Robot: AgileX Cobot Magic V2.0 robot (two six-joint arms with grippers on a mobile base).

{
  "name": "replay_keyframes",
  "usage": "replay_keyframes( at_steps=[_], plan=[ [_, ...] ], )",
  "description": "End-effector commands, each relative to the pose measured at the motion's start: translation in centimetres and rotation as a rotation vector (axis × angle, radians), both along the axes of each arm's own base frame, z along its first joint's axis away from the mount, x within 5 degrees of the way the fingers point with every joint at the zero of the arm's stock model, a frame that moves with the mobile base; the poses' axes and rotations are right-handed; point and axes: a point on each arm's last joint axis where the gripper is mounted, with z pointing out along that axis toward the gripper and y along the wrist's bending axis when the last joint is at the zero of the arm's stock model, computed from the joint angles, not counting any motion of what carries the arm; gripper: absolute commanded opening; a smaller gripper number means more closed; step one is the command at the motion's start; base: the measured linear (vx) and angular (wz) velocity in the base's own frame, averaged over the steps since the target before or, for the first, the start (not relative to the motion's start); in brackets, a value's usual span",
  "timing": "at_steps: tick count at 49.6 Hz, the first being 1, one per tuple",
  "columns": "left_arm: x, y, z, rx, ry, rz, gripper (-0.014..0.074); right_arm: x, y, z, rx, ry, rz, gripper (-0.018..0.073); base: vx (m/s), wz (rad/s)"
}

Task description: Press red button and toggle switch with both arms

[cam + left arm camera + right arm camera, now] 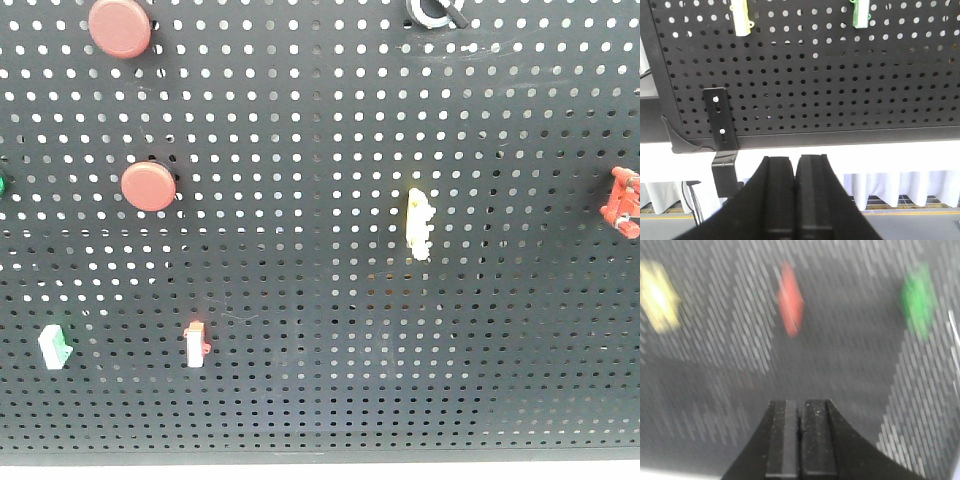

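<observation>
In the front view the red button (120, 25), the larger of two red discs, sits on the black pegboard (320, 380) at the top left, partly cut off by the frame. The toggle switch (435, 12), a silver-white ring with a black lever, sits at the top edge right of centre. Neither gripper shows in that view. My left gripper (795, 159) is shut and empty, below the pegboard's bottom edge (840, 132). My right gripper (800, 402) is shut and empty, facing the board; that view is motion-blurred. Neither wrist view shows the button or the toggle.
On the board are a smaller red disc (148, 186), a pale yellow clip switch (419, 222), a red-and-white rocker (195, 343), a green-and-white switch (55, 345) and a red part (624, 200). A black bracket (722, 125) holds the board's corner. Blurred yellow (657, 297), red (790, 300) and green (919, 300) shapes lie ahead.
</observation>
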Motion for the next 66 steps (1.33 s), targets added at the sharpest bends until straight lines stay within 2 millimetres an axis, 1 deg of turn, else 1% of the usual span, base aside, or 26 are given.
replay_keyframes(
  at_steps=[1,6,8,17,20,21,29,66],
  plan=[
    [0.1,0.0,-0.4,-0.018,-0.052,0.005,0.0002,-0.2,-0.2,-2.3,0.005,-0.060,-0.046,0.0000,0.00,0.00],
    [0.1,0.0,-0.4,-0.018,-0.052,0.005,0.0002,-0.2,-0.3,-5.4,0.002,-0.048,-0.063,0.0000,0.00,0.00],
    [0.1,0.0,-0.4,-0.018,-0.052,0.005,0.0002,-0.1,-0.3,-6.4,0.002,-0.046,-0.068,0.0000,0.00,0.00],
    [0.1,0.0,-0.4,-0.018,-0.052,0.005,0.0002,0.9,-0.3,-10.3,0.073,0.011,-0.064,0.0000,0.00,0.00],
    [0.1,0.0,-0.4,-0.018,-0.052,0.005,0.0002,1.1,-0.4,-11.2,0.105,0.023,-0.062,0.0000,0.00,0.00],
    [0.1,0.0,-0.4,-0.018,-0.052,0.005,0.0002,1.1,-0.3,-11.5,0.108,0.055,-0.063,0.0000,0.00,0.00],
    [0.1,0.0,-0.4,-0.018,-0.052,0.005,0.0002,1.1,-0.4,-11.8,0.100,0.096,-0.066,0.0000,0.00,0.00],
    [0.1,0.0,-0.4,-0.018,-0.052,0.005,0.0002,1.1,-0.4,-11.8,0.100,0.098,-0.066,0.0000,0.00,0.00]
  ],
)
